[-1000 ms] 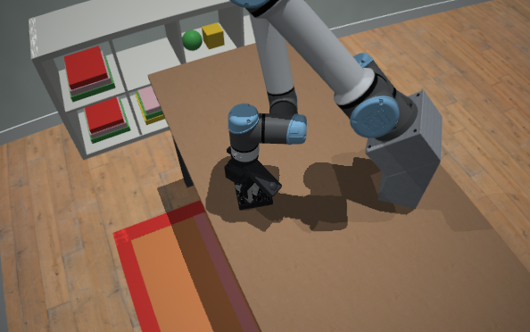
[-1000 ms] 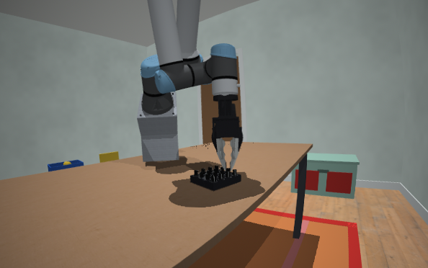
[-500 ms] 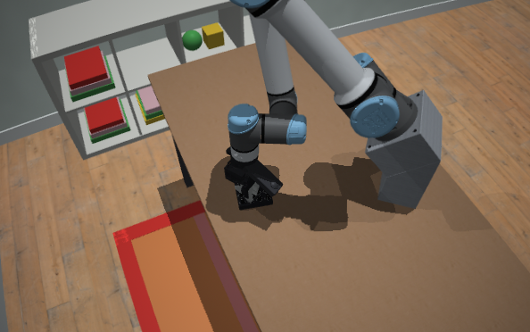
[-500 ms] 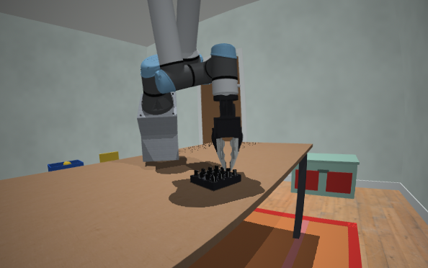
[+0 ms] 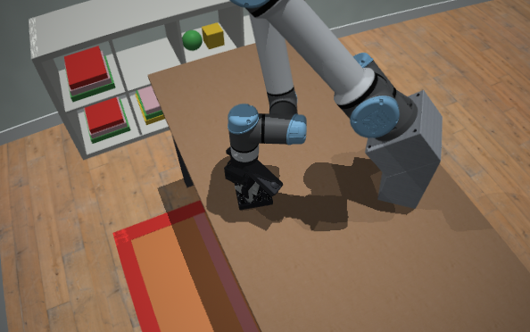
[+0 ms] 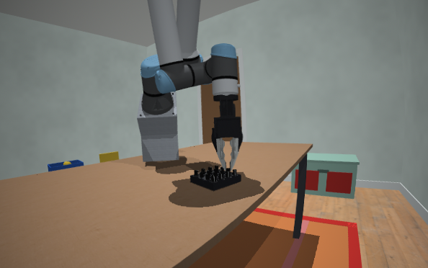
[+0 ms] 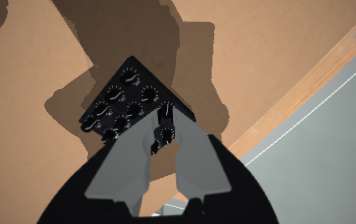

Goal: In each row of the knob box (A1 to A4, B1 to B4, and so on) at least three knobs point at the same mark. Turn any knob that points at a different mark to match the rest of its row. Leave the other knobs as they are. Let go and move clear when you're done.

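Observation:
The black knob box (image 5: 267,203) (image 6: 215,186) (image 7: 143,75) lies on the table with its rows of small black knobs. My gripper (image 6: 228,169) (image 7: 166,109) points down over it, shut on one knob (image 7: 166,108) at the box's upper right edge in the wrist view, third from the top corner. The white line on this knob runs nearly straight up in that view. A knob at the top corner (image 7: 129,78) and the others down the left edge show slanted white lines. Several knobs are hidden behind the fingers. Row labels and marks are too small to read.
The table (image 5: 379,268) (image 6: 90,209) has an edge close beside the box. The arm's grey base block (image 5: 408,165) (image 6: 160,138) stands on the table farther off. A shelf (image 5: 147,55) with coloured blocks and a ball stands beyond the table.

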You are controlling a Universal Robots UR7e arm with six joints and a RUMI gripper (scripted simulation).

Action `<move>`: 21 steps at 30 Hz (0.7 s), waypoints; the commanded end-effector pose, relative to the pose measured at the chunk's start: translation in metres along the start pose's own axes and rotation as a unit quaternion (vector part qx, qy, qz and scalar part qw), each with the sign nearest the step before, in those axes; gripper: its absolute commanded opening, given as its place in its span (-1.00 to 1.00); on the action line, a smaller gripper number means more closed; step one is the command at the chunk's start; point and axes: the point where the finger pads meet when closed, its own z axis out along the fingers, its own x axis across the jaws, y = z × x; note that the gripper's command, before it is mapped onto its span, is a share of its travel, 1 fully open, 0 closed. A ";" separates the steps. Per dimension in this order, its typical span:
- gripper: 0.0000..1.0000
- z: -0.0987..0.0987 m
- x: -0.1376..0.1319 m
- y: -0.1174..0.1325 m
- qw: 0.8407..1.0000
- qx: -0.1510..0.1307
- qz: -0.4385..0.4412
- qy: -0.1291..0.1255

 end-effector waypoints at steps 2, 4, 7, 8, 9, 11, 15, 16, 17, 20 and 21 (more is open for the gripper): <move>-0.92 0.000 0.000 0.000 1.000 0.000 0.000 0.000; -0.92 0.000 0.000 0.000 1.000 0.000 0.000 0.000; -0.78 0.000 0.000 0.000 1.000 0.000 0.000 0.000; -0.78 0.000 0.000 0.000 1.000 0.000 0.000 0.000; -0.78 0.000 0.000 0.000 1.000 0.000 0.000 0.000; -0.78 0.000 0.000 0.000 1.000 0.000 0.000 0.000; -0.78 0.000 0.000 0.000 1.000 0.000 0.000 0.000; -0.78 0.000 0.000 0.000 1.000 0.000 0.000 0.000; -0.78 0.000 0.000 0.000 1.000 0.000 0.000 0.000; -0.78 0.000 0.000 0.000 1.000 0.000 0.000 0.000; -0.78 0.000 0.000 0.000 1.000 0.000 0.000 0.000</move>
